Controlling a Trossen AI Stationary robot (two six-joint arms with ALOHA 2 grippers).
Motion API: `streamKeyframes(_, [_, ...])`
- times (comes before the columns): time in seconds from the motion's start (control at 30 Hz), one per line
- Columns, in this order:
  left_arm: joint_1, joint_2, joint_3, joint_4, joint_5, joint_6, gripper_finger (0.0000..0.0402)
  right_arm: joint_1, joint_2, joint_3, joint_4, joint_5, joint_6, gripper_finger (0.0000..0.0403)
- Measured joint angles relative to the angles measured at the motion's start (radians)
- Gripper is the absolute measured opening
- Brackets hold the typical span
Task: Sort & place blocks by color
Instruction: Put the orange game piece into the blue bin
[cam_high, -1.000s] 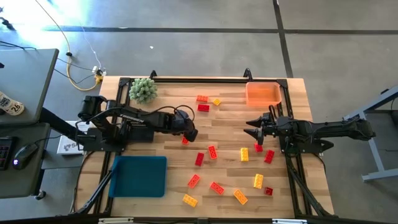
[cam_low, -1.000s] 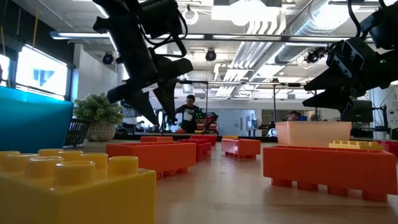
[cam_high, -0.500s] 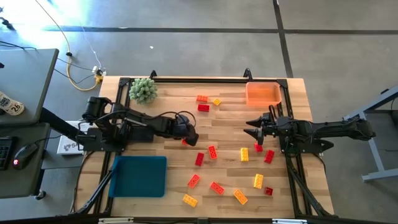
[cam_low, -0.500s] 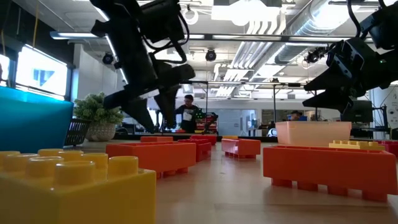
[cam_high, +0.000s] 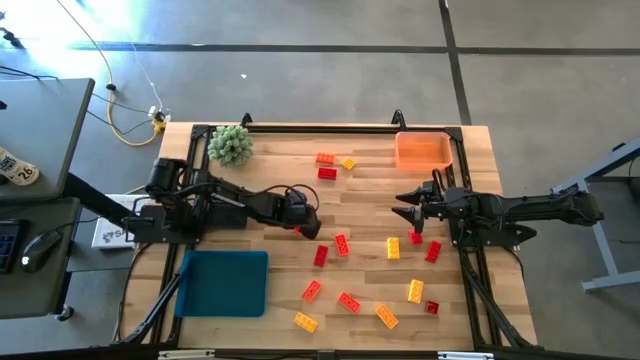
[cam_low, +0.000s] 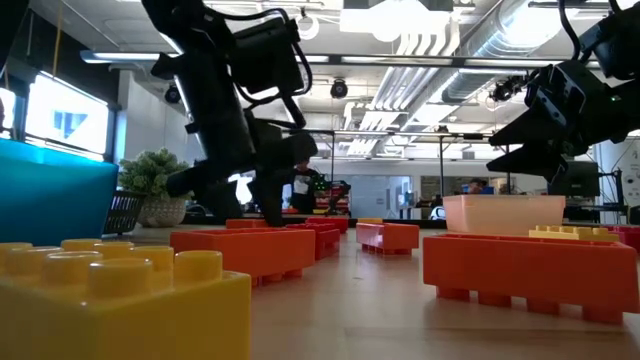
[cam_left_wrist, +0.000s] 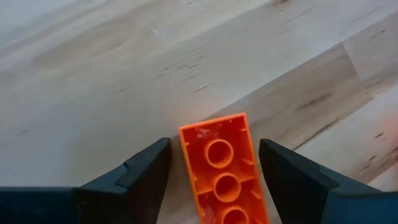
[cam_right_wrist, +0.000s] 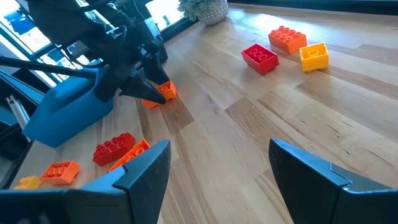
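Red, orange and yellow blocks lie scattered on the wooden table (cam_high: 370, 190). My left gripper (cam_high: 305, 228) is low over the table's middle left, pointing steeply down and open. Its two fingers stand on either side of an orange block (cam_left_wrist: 224, 171), which lies upside down with its hollow underside up, a gap on each side. The right wrist view shows that gripper (cam_right_wrist: 146, 87) and block (cam_right_wrist: 163, 92) too. My right gripper (cam_high: 405, 212) waits open above the table's right middle, with nothing between its fingers.
An orange tray (cam_high: 423, 151) stands at the far right corner and a blue tray (cam_high: 222, 283) at the near left. A green spiky plant ball (cam_high: 230, 146) sits at the far left. Three blocks (cam_high: 328, 165) lie near the far edge, several more (cam_high: 370, 285) toward the near right.
My left gripper has come down toward the table and a little toward the near edge, ending with its fingers on either side of the orange block. The block has stayed where it was.
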Motion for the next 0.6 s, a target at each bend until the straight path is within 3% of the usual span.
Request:
streamKeyframes(0.17, [-0.003, 0.000, -0.001, -0.010, -0.016, 0.008, 0.0210, 0.000, 0.001, 0.000, 0.000, 0.000, 0.000, 0.0259])
streamKeyframes(0.43, [-0.020, 0.002, -0.001, -0.040, -0.074, 0.108, 0.0114, 0.000, 0.001, 0.000, 0.000, 0.000, 0.000, 0.0259])
streamKeyframes(0.6, [-0.030, 0.003, -0.001, -0.025, -0.084, 0.191, 0.0109, 0.000, 0.001, 0.000, 0.000, 0.000, 0.000, 0.0259])
